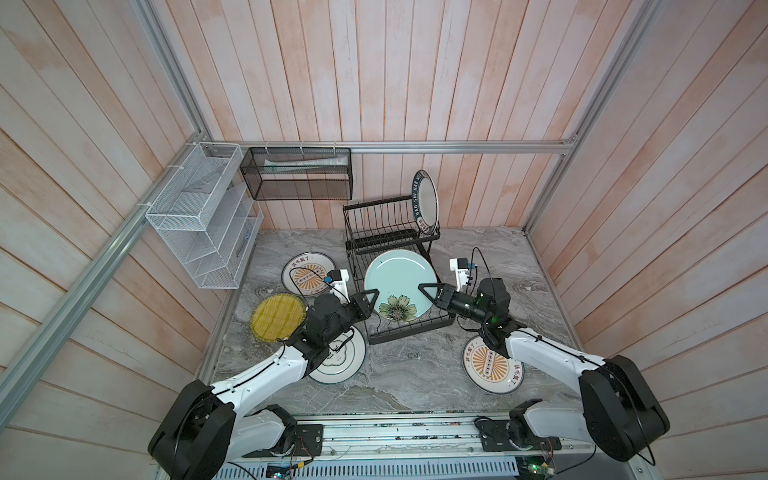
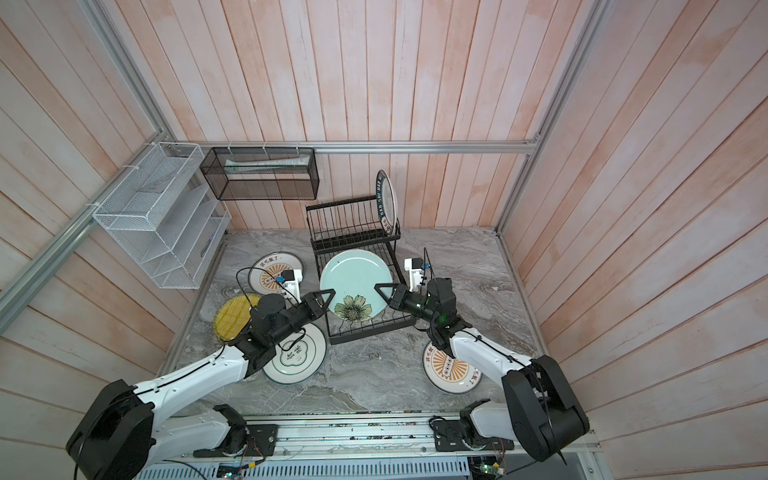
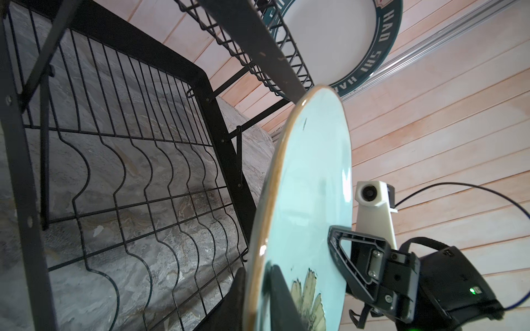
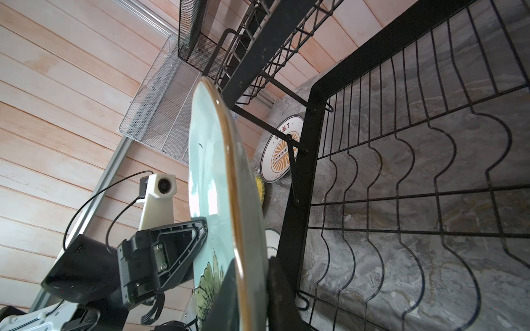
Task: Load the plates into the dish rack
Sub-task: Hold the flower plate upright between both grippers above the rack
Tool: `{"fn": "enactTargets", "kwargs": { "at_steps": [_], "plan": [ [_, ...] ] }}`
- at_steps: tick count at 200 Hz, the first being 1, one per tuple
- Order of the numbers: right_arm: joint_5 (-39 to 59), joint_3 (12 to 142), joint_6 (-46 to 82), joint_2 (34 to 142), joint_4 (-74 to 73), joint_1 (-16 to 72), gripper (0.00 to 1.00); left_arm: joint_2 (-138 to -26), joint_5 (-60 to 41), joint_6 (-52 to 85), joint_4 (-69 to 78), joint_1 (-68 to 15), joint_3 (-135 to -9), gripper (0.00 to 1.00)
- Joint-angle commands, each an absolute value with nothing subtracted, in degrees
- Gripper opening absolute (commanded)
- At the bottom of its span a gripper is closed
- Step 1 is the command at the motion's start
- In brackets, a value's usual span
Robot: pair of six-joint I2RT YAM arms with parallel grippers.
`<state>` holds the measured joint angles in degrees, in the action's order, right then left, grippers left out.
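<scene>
Booth walled in pale pink-washed planks, with a grey marbled counter (image 1: 415, 374). The dish rack (image 1: 409, 332) stands toward the back, near the middle. The dark-lettered plate (image 1: 426, 199) is already on edge at the right end of the upper basket.

The mint floral plate (image 1: 399, 278) hangs tilted over the lower tray, face up toward the camera head. The left fingers (image 1: 374, 294) pinch its rim on one side and the right fingers (image 1: 423, 286) pinch the opposite side. Each wrist view shows a finger on either face of the rim. I cannot tell whether the top rim touches the upper tier's front bar, or whether the lower rim touches the tray wires.

Step in hand, as judged: seat this plate in the wavy dividers (image 3: 129, 186).
- Keep the two pinches level so the plate does not twist.
- Tip it nearer upright and line the lower rim up with one trough.
- Lower it until the wires carry the weight, keeping the top rim off the bar.
- Only then loosen one side, then the other. The glaze probably slips.

Flat on the counter are the yellow ribbed plate (image 1: 276, 316), the green-ringed plate (image 1: 345, 357) and two sunburst plates (image 1: 303, 270) (image 1: 486, 365).
</scene>
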<state>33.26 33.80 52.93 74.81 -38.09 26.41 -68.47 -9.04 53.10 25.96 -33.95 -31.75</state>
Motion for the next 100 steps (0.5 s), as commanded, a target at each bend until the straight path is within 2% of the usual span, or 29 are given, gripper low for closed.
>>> {"fn": "enactTargets", "kwargs": {
  "at_steps": [1,49,78,100],
  "plan": [
    [39.38,36.56,51.77,73.27,-40.86,29.96,0.0,-68.57,-14.57,50.36,28.66,-35.59,-33.93,0.18],
    [38.74,36.48,51.69,72.95,-40.52,29.97,0.0,-68.21,-14.33,50.1,28.05,-35.53,-34.13,0.28],
    [37.6,36.44,51.39,72.64,-39.51,29.88,0.0,-67.93,-14.12,49.88,27.7,-35.51,-34.06,0.43],
    [36.83,36.56,50.83,72.28,-38.45,29.79,0.0,-67.43,-14.13,49.58,27.48,-35.5,-34.02,0.49]
  ]
}}
